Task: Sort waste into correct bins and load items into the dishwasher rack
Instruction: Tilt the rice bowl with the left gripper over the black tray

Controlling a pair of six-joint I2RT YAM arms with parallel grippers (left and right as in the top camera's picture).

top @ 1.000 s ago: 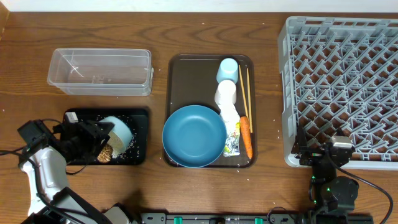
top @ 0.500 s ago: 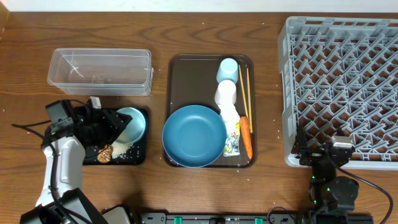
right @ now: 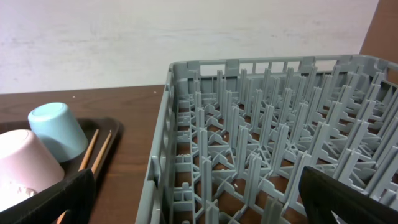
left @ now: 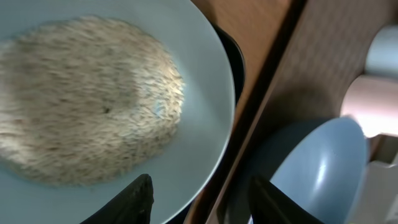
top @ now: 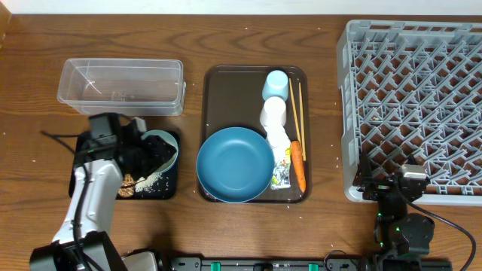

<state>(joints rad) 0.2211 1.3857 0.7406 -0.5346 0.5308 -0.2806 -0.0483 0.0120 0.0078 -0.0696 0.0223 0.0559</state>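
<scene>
- Dishwasher rack (top: 413,98), a grey lattice crate, takes up the right end of the wooden table (top: 188,45). The right gripper (right: 199,186) hangs at its near edge, fingers spread wide with nothing between them.
- Brown serving tray (top: 233,94) lies mid-table, with the dark-blue plate (top: 235,164) on its near end.
- Clear tub (top: 120,86) stands at the far left, and the black tray (top: 173,190) lies just in front of it.
- Pale-blue bowl (left: 199,124) rests on the black tray. The left gripper (left: 202,202) is part open around its rim, one finger inside and one outside, and blurred white rice (left: 87,106) lies in the bowl.
- Light-blue cup (top: 276,84) and whitish-pink cup (top: 273,113) sit one behind the other on the serving tray's right side.
- Crumpled wrapper (top: 280,162) lies between the plate and the carrot (top: 299,165).
- Chopsticks (top: 296,105) lie just right of the cups.
- Brown lump (top: 128,184) rests on the black tray among scattered rice grains.
</scene>
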